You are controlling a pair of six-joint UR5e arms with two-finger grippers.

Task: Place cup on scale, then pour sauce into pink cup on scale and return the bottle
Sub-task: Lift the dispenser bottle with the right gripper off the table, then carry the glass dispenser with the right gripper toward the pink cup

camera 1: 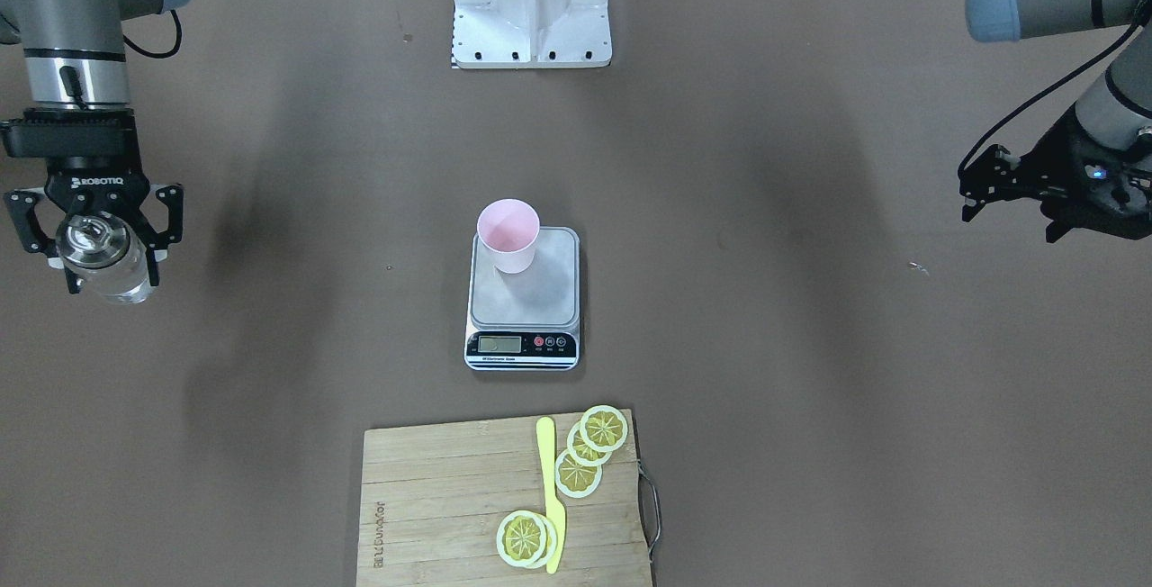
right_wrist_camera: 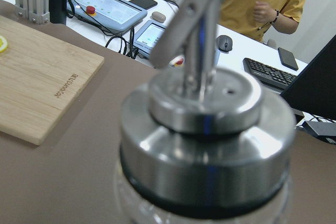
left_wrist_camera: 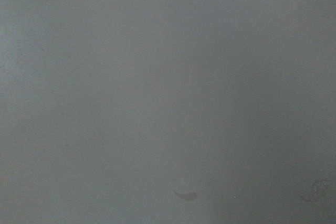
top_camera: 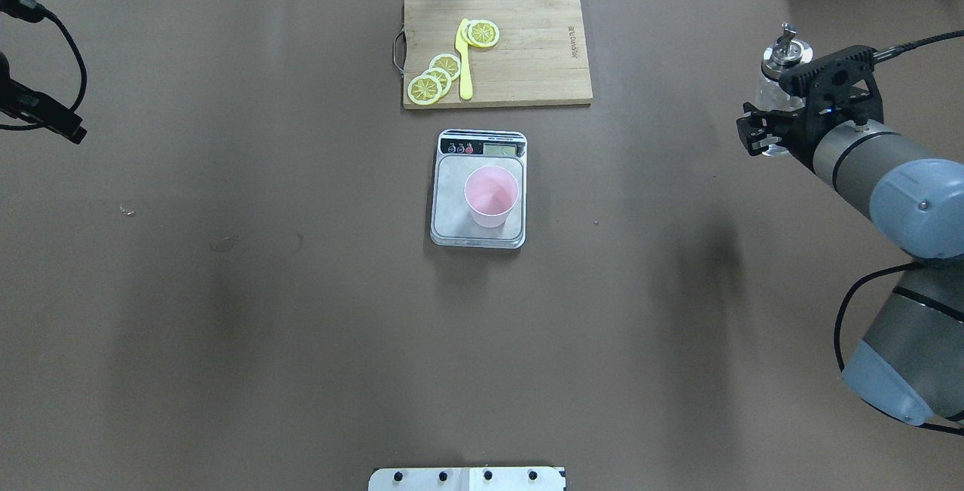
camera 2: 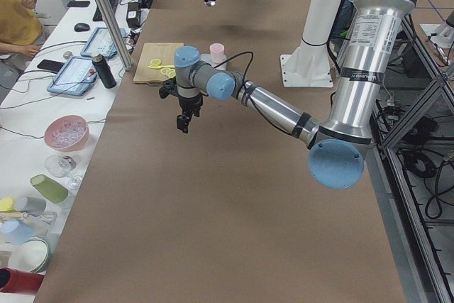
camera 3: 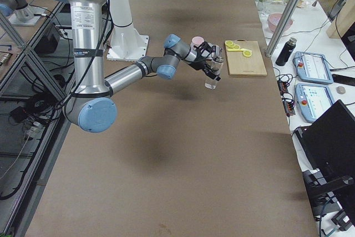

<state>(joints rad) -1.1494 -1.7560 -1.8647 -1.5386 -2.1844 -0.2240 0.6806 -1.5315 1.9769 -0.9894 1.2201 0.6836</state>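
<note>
Cup (camera 1: 508,236) stands upright on the scale (camera 1: 551,299), on the platform half away from the display. Right gripper (camera 1: 106,256) is clamped on the upright bottle (camera 1: 90,240), out at the right end of the table (camera 1: 765,389), well apart from the scale. Left gripper (camera 1: 1012,200) hangs at the left end; its fingers are wide open.

white "robotiq" lettering is showing on the black body of the right gripper (camera 1: 108,274), front-facing view. a burned-in brand mark is running along one short edge of the wooden cutting board (camera 1: 432,497); its letters are reading "joyoung" in the front view. the scale (camera 1: 540,294) readout and button captions are coming out too small to read. the printed label (camera 3: 82,37) on the near arm's silver tube is blurring out.
</note>
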